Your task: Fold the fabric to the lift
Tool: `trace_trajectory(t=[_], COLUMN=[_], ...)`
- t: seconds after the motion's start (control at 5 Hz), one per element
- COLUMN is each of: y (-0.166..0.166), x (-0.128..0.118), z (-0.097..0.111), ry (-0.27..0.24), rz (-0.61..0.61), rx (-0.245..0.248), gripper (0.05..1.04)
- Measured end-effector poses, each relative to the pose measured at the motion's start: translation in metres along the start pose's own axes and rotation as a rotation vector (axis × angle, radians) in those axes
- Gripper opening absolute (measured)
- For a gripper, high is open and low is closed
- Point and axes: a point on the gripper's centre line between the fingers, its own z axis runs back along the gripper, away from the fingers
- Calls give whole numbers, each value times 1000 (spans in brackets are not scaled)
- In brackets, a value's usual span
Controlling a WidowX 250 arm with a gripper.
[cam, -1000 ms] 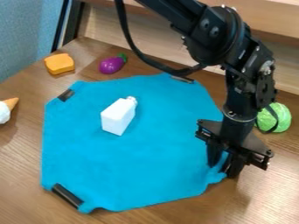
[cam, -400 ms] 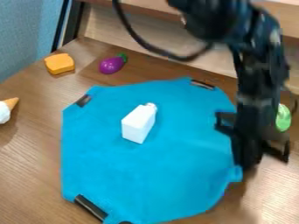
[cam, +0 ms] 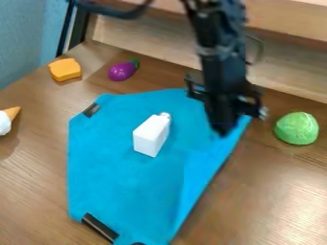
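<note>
In the camera view, the black gripper point(cam: 223, 129) is hanging over the upper right part of the blue fabric point(cam: 115, 162), its fingers closing on the cloth, while the fabric is lying on the wooden table point(cam: 262, 191) with its right side folding inward along a slanting edge. A white bottle point(cam: 150, 136) is resting on the fabric, left of the gripper, and beyond the cloth a purple toy eggplant point(cam: 121, 72) and a green rounded toy point(cam: 296, 128) are sitting on the table.
</note>
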Motion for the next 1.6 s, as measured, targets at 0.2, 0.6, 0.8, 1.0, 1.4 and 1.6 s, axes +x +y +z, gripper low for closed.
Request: trace_trajectory(t=[0.2,0.6,0.8,1.0,1.4,1.6], y=[37,91,110,126,150,159], x=[-6,-19,-19,-21,-32,-38], z=[14,29,32,35,39,39], ry=[-10,-2,0,0,1,2], rz=[61,147,159,176,214,229], rx=[3,-7,-9,-14,-14,-5], gripper=[59,59,59,59,59,59])
